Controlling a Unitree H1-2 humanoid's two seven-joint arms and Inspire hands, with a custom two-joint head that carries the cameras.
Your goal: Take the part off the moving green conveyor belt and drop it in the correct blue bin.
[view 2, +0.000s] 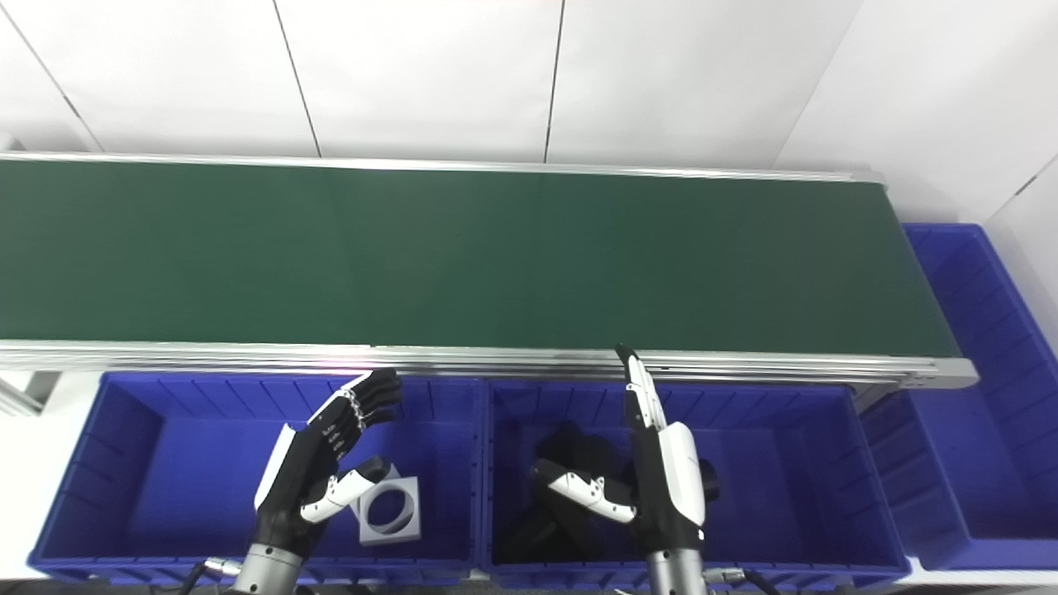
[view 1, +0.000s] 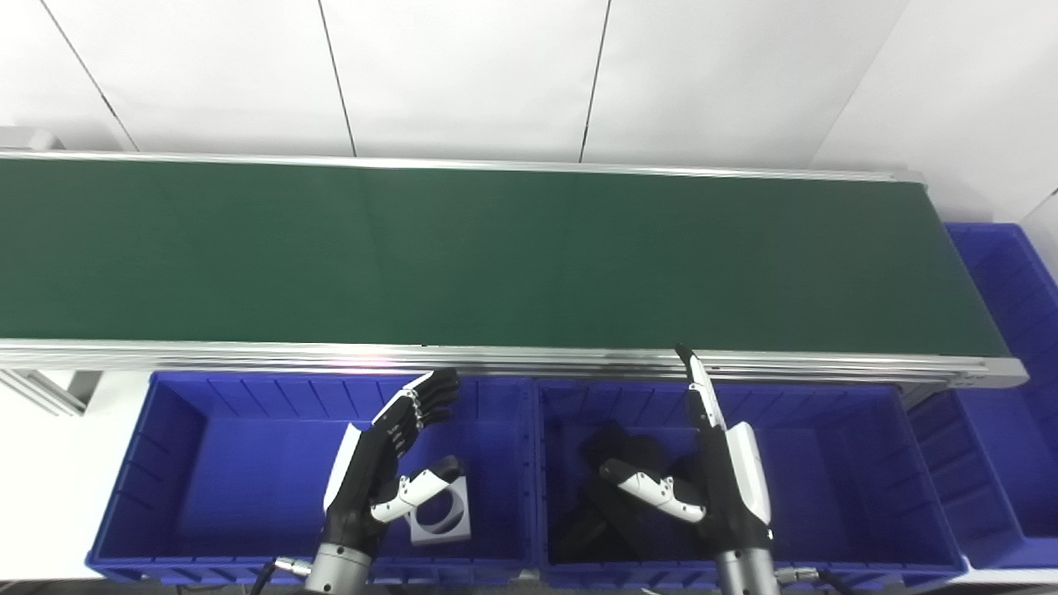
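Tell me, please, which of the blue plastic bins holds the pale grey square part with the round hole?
The left blue bin, under the left hand; the middle blue bin holds black parts.

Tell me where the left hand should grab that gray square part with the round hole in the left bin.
The gray square part stands tilted on an edge on the left blue bin floor, beside the open left hand. Probably best from above, pinching two opposite outer edges; a fingertip hooked into the round hole could also work.
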